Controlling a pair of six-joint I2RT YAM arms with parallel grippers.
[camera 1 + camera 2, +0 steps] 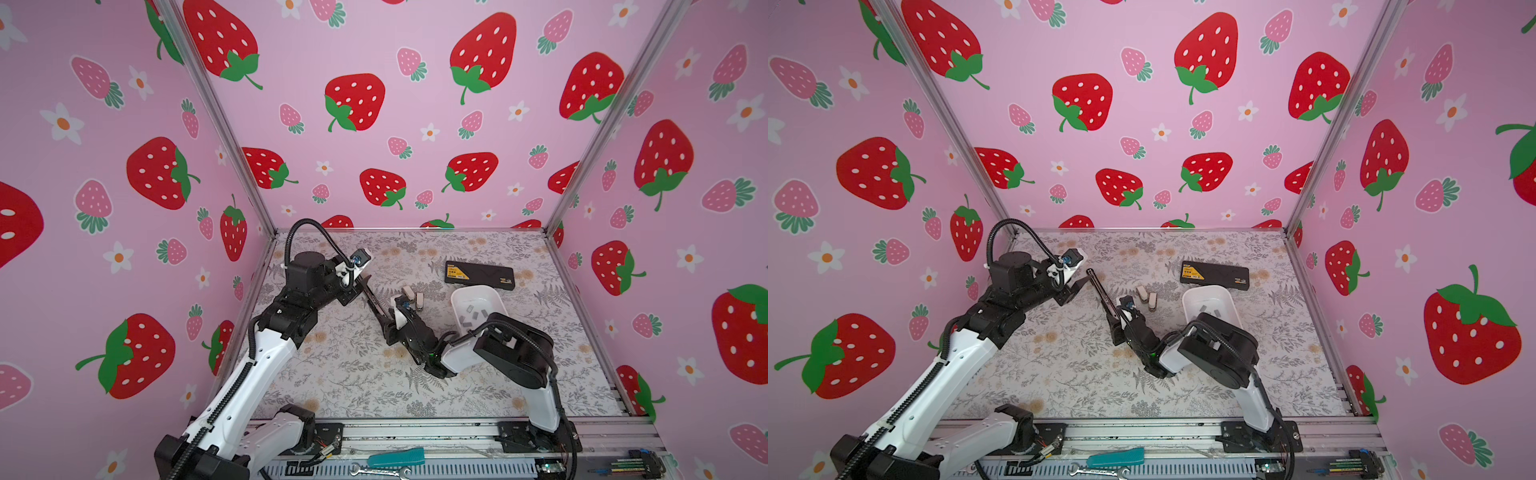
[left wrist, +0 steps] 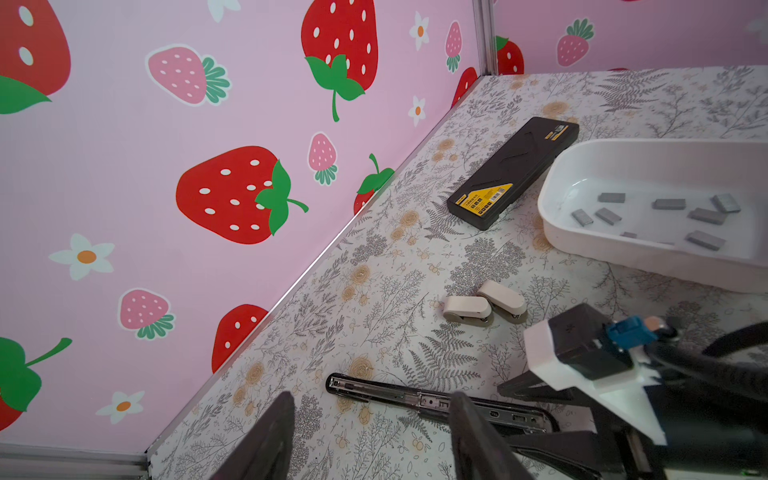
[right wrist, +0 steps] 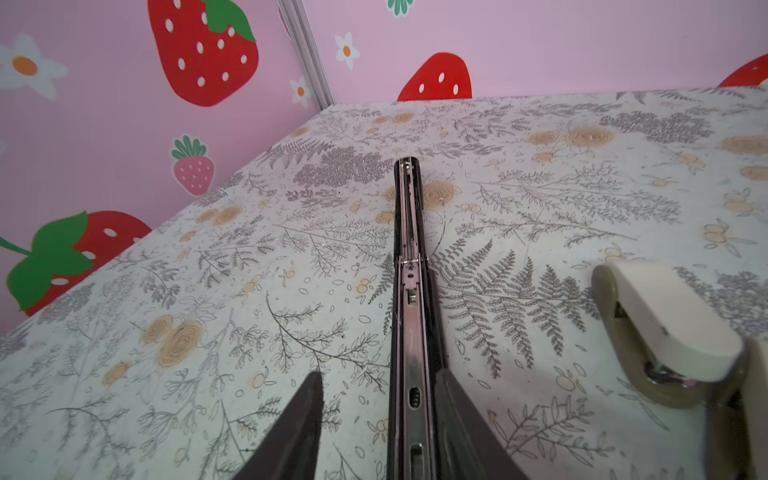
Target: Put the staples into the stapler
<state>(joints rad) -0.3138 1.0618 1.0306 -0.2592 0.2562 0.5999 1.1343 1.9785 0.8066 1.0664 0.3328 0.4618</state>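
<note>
Jaws of my right gripper [image 3: 380,376] are standing spread, straddling the near end of the stapler [image 3: 409,249] without pinching it. One finger is sitting close against its side; the other is keeping clear.

The stapler is lying opened flat on the table [image 3: 187,299] with its metal channel facing up. Its long axis is running away from this gripper toward my left gripper [image 2: 372,397], whose jaws are likewise hanging spread and empty near the far end.

The staples [image 2: 669,203] are lying loose in the tray [image 2: 552,199]; I am seeing none in the channel. In both top views the tray is sitting to the right of the stapler, beside my right arm and well apart from my left.

I am judging the right arm the nearer one for fetching a strip. That strip will need turning to lie along the channel's axis. Two small staplers [image 2: 484,305] are lying between stapler and tray.
</note>
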